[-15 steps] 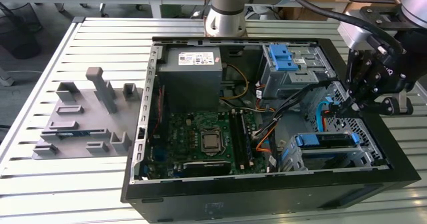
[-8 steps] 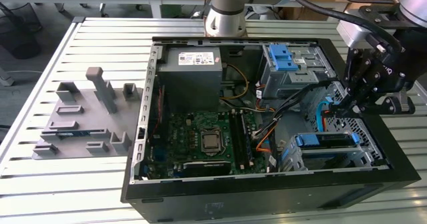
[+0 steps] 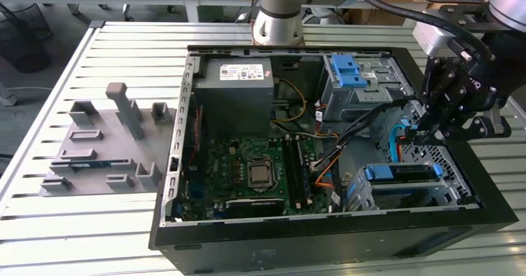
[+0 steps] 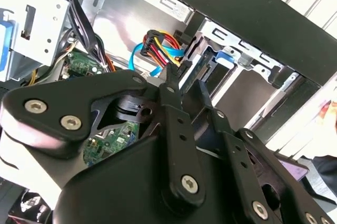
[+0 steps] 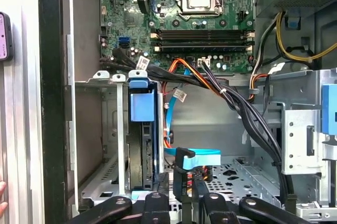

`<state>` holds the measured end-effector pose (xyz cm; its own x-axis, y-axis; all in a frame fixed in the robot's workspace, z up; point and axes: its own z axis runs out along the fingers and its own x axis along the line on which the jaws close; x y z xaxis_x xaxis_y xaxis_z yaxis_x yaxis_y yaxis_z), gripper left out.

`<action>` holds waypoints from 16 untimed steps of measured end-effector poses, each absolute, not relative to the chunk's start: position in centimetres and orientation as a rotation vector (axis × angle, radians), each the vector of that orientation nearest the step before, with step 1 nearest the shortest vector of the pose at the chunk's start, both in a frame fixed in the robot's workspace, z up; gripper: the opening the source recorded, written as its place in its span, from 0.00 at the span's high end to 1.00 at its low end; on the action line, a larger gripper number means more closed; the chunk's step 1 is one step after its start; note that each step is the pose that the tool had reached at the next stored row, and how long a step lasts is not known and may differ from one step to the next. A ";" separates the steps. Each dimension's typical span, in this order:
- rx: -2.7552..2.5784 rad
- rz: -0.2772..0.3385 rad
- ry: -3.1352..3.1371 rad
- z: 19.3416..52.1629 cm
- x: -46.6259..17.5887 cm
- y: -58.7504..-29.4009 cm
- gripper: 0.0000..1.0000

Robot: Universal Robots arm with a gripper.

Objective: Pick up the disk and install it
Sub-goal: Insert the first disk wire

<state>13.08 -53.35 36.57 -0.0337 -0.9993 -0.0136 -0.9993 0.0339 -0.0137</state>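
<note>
One open tower case [image 3: 329, 239] lies on its side on your slatted counter [image 3: 74, 227]. Going from the exterior view's left: a grey moulded fixture [image 3: 103, 146] sits on the counter just beside the case. Inside the case comes the grey power supply [image 3: 238, 97], with the green motherboard [image 3: 246, 165] beside it. Further toward the exterior view's right there's a metal drive cage with a blue latch [image 3: 349, 73].

The disk [image 3: 400, 173] is already in the case. It's seated in the other metal bay, near the front corner, with its blue rail showing. In the first wrist view the disk [image 5: 141, 150] stands on edge in that bay, blue tab at the end facing the motherboard.

Your hand [image 3: 427, 134] hangs over the case at the exterior view's right, just beside the disk bay. In both wrist views the hand [image 4: 184, 77] [image 5: 181, 197] has its fingers drawn close on a black connector [image 5: 180, 174]. Coloured wires [image 4: 160, 45] run to that connector, and a flat blue cable [image 5: 200, 155] crosses right behind it.
</note>
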 end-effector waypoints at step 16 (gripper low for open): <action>-2.173 -0.008 2.248 35.6 13.1 -53.0 0.76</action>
